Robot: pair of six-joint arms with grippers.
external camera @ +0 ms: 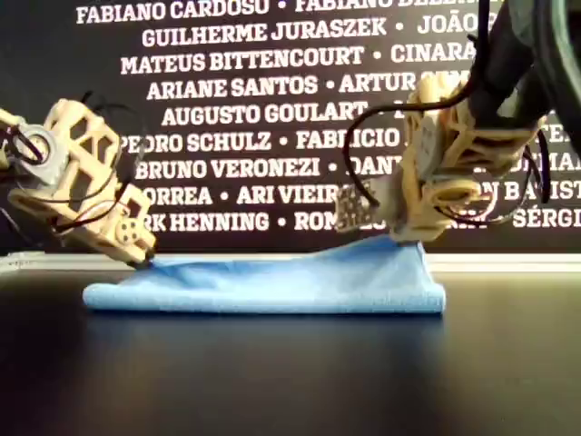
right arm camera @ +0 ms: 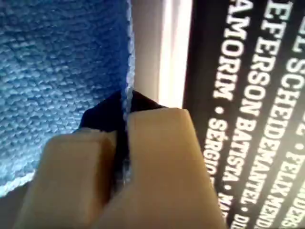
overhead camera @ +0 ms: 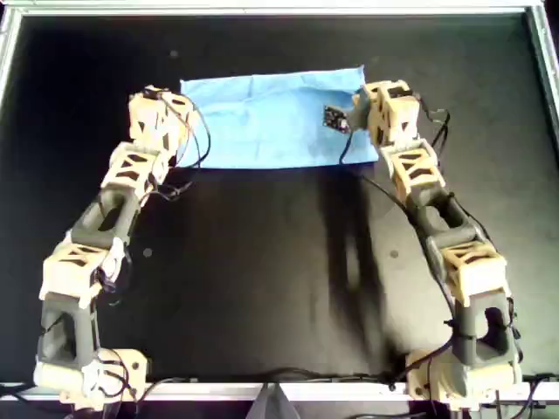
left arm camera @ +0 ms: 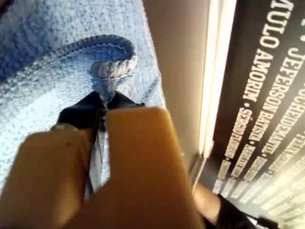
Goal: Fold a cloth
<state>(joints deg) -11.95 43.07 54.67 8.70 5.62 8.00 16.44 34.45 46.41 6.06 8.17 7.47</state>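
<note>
Black tabletop (overhead camera: pixel 262 262), name-printed wall banner (external camera: pixel 254 109), both hands (left arm camera: pixel 102 109) (right arm camera: pixel 125 121) pinching folded cloth (overhead camera: pixel 271 122) edge

Plain sky-blue cloth (overhead camera: pixel 266 122), tan grippers w/ black pads, black table (overhead camera: pixel 262 279).

In the overhead view, the cloth (overhead camera: pixel 262 122) has its two side edges covered by the arms, so the pinched corners stay hidden. The left claw (left arm camera: pixel 101 112) fills the lower half of the left wrist view as a blurred tan mass; its tips are dark and soft. The right claw (right arm camera: pixel 125 114) is likewise out of focus. In the exterior view, the wall of names (external camera: pixel 272 118) is cut off at the top and right edges.
</note>
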